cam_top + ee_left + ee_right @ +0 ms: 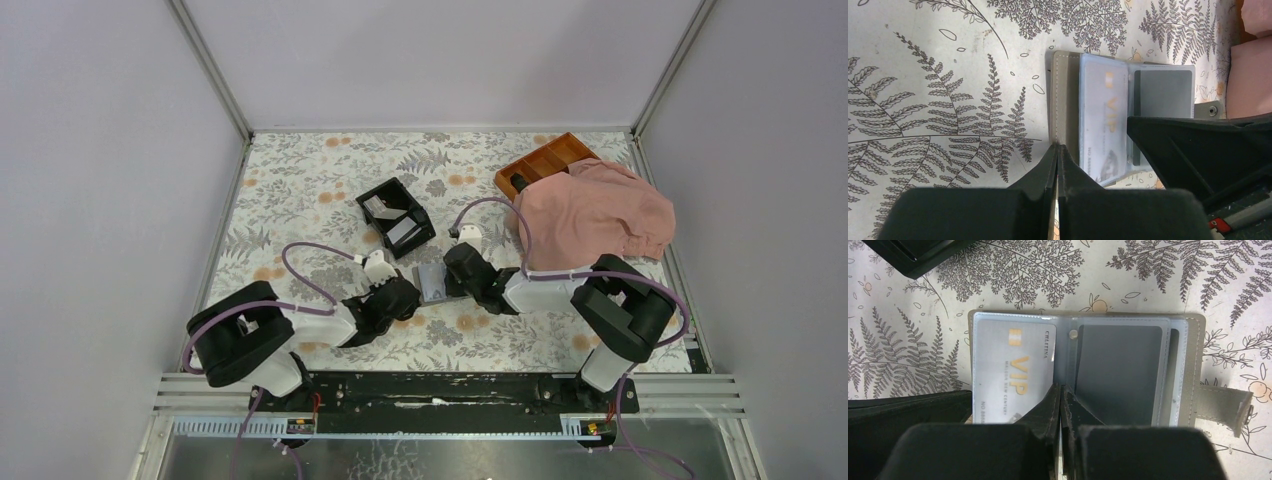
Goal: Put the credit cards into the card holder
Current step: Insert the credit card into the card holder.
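Note:
The card holder (433, 283) lies open on the floral table between my two grippers. A pale grey credit card marked VIP (1008, 360) sits in its clear left sleeve, beside a dark panel (1118, 375). My left gripper (1057, 150) is shut on the taupe cover (1065, 100) at the holder's left edge. My right gripper (1062, 390) is shut on the clear sleeve at the holder's middle fold. The card also shows in the left wrist view (1103, 110). Pale card-like pieces (380, 207) lie in the black box.
A black two-compartment box (396, 217) stands just behind the holder. An orange-brown divided tray (545, 160) is at the back right, partly under a pink cloth (595, 215). The holder's snap strap (1228, 405) sticks out to its right.

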